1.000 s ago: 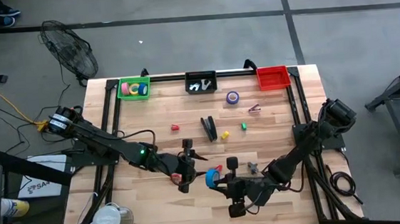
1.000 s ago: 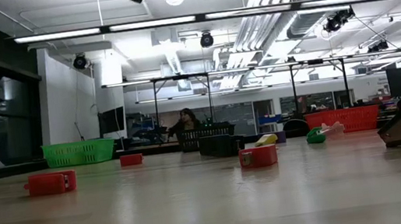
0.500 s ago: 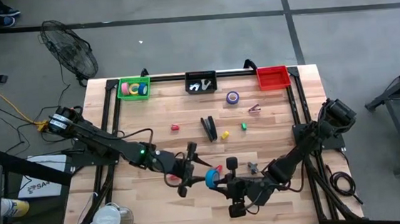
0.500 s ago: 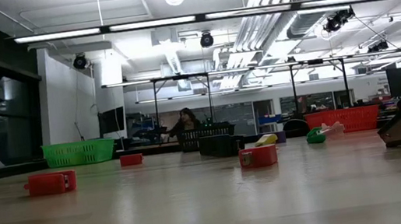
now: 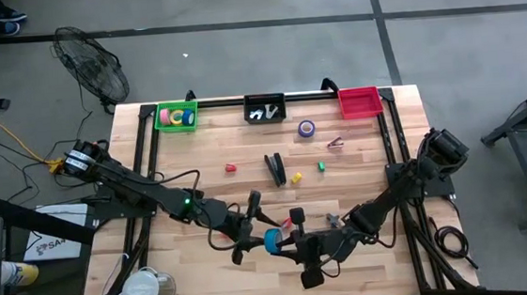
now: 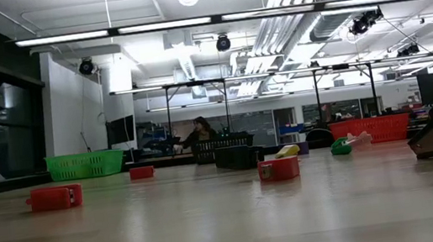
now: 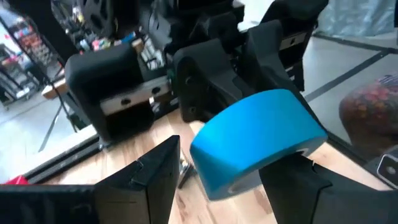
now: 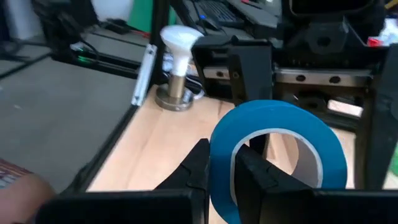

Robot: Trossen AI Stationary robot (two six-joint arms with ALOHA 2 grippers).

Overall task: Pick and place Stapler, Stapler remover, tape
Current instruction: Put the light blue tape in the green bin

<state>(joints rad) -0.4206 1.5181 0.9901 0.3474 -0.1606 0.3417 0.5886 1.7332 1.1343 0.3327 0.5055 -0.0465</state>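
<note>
A blue roll of tape [image 5: 272, 241] hangs above the table's near middle, with my right gripper [image 5: 286, 244] [image 8: 222, 158] shut on it. My left gripper [image 5: 255, 233] [image 7: 227, 165] is open and comes at the roll from the table's left. Its two fingers [image 7: 152, 180] stand on either side of the roll. A purple roll [image 5: 306, 128] lies flat on the table toward the far side. More rolls lie in the green bin [image 5: 160, 125]. The black stapler [image 5: 274, 168] lies mid-table. Staple removers lie in the black bin [image 5: 249, 101]. My right gripper pinches the blue roll's ring wall [image 8: 219, 140], one finger inside the hole and one outside. The fingers come about level from the table's right. The roll stands on edge, lifted clear of the table. My left gripper: whether a finger touches the roll [image 7: 261, 134] I cannot tell.
A red bin [image 5: 358, 101] stands at the far right. Small red [image 5: 231, 167], yellow [image 5: 296, 177] and green [image 5: 322, 166] items lie around the stapler, and a grey item [image 5: 331, 220] lies beside my right arm. A white-topped object [image 5: 144, 287] stands at the near left corner.
My left gripper has rolled about and tipped up toward level, rising out of the low view, and its fingers now stand around the blue roll. My right gripper has carried the roll a little toward the table's left and near edge, still shut on it.
</note>
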